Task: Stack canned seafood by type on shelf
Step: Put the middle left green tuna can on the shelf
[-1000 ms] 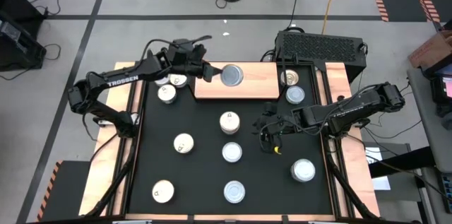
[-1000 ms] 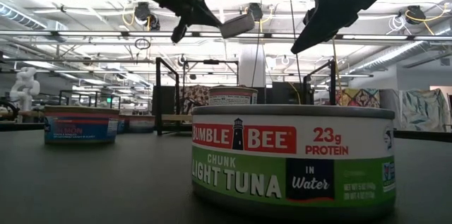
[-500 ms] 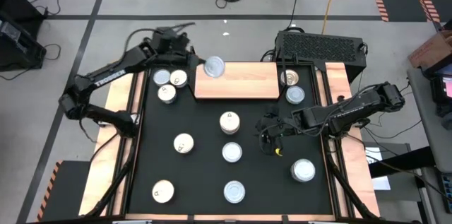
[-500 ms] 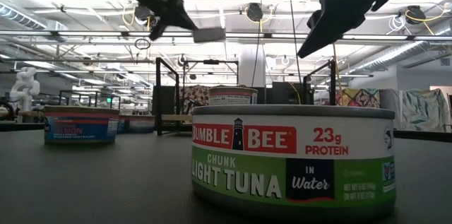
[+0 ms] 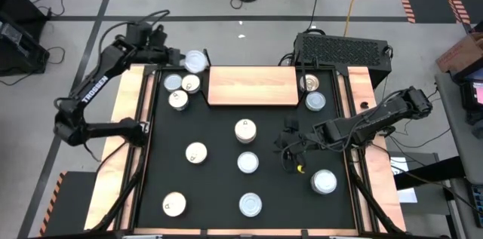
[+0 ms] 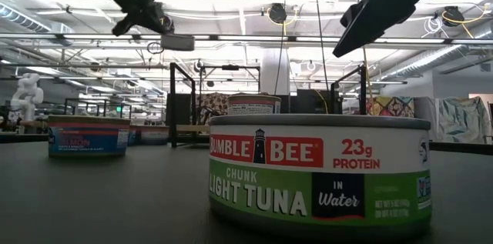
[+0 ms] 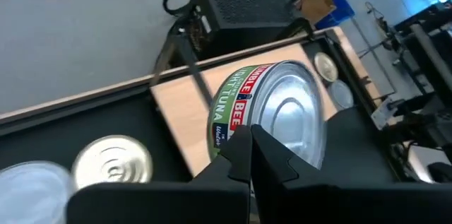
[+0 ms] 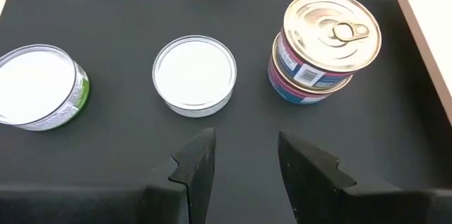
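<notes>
My left gripper [image 5: 181,59] was up in the air off the far left corner of the shelf [image 5: 253,86], its jaws clamped on the rim of a Bumble Bee tuna can [image 5: 195,61]. In the left wrist view the two dark fingers [image 7: 244,155] pinched that can's edge, its silver top tilted toward the camera and the green label partly readable, and the light wooden board lay below and beyond it. From the low view the held can [image 6: 178,41] hung high above the table, carried roughly level.

The shelf itself carried no tins that I could see from above. Just to its left, three tins [image 5: 179,88] sat clustered on the black tabletop [image 5: 219,194], close to one another. At the shelf's right end two more tins [image 5: 312,92] stood one in front of the other, near the black ribbed box [image 5: 343,47].

My right gripper [image 5: 290,148] hovered over the right-middle of the table with its jaws apart and nothing between them. Through the right wrist view I looked past the spread fingers [image 8: 194,160] at a two-high stack [image 8: 323,47] with a goldish pull-tab top, a white-topped tin [image 8: 194,74] just beside it, and a green-labelled tin [image 8: 39,86] further along; none of them touched the fingers.

The other tins were scattered singly across the middle and near side of the table, and a large Bumble Bee Chunk Light Tuna can [image 6: 320,171] stood right in front of the low camera, with a blue-labelled tin [image 6: 87,136] further back.
</notes>
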Available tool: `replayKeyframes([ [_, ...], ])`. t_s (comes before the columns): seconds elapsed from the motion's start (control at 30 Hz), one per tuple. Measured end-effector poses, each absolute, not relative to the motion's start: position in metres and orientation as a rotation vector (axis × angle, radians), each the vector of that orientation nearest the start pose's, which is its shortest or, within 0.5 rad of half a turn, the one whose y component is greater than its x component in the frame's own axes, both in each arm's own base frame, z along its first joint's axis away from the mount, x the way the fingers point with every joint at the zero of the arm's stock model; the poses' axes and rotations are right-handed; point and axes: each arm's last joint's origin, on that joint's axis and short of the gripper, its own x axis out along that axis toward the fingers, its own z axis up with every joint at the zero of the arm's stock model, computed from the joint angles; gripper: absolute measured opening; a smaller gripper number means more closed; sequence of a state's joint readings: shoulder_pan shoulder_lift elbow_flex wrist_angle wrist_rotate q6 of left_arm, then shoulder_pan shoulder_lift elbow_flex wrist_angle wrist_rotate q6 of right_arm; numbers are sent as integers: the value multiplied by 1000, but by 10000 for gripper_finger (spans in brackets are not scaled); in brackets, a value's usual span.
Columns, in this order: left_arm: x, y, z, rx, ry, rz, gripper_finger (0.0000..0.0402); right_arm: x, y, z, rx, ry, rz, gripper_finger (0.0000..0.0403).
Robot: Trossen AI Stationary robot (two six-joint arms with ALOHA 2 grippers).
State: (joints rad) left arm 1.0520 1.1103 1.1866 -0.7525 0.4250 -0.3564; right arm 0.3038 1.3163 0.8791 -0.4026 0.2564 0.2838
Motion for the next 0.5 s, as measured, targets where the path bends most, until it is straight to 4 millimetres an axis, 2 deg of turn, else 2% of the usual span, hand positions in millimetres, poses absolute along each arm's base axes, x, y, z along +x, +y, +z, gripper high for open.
replayKeyframes([
  [0.27,89,193,339,-864,450,776,0,254,76,238,46,803,-65,148],
  [0.5,69,203,304,-942,466,858,0,253,80,238,44,802,-54,148],
])
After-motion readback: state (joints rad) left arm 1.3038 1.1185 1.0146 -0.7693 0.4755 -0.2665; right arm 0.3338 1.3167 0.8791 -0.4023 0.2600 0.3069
